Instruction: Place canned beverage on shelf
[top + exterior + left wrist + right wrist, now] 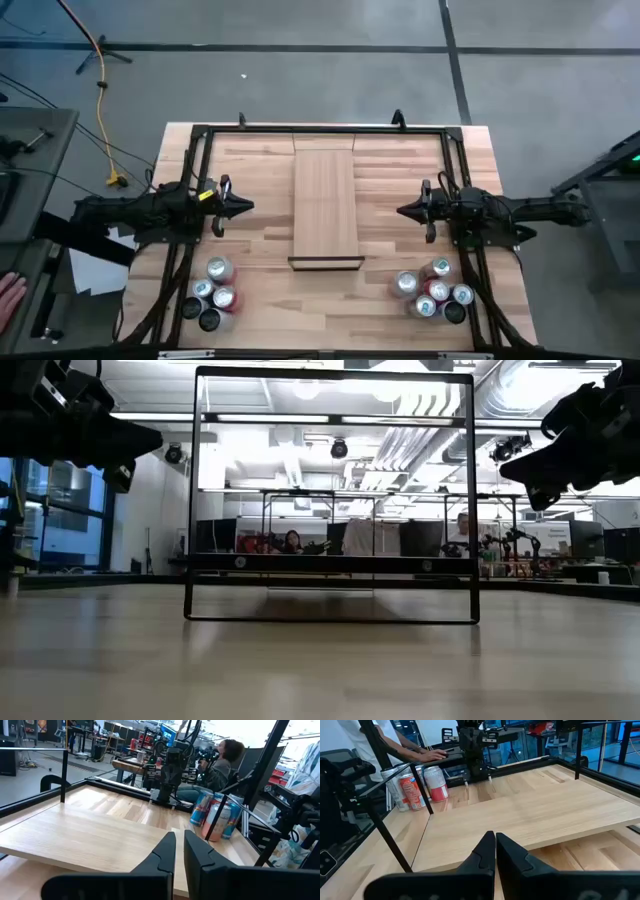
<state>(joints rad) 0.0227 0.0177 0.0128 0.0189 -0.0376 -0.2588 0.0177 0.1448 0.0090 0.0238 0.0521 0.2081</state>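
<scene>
The shelf (325,205), a long light-wood plank with a thin black frame (325,263) at its near end, lies along the middle of the table. The frame stands upright in the low view (330,495). Canned beverages stand upright in two clusters, near left (213,292) and near right (432,290). My left gripper (245,207) hovers left of the plank, shut and empty, pointing at it. My right gripper (405,211) mirrors it on the right, shut and empty. The wrist views show the shut fingers (179,845) (495,845) above the plank.
A black metal rail frame (200,130) runs around the tabletop edges, with slanted bars beside each can cluster. A seated person (225,762) is beyond the right side. A hand (432,755) rests past the left edge. Bare wood lies between the plank and each cluster.
</scene>
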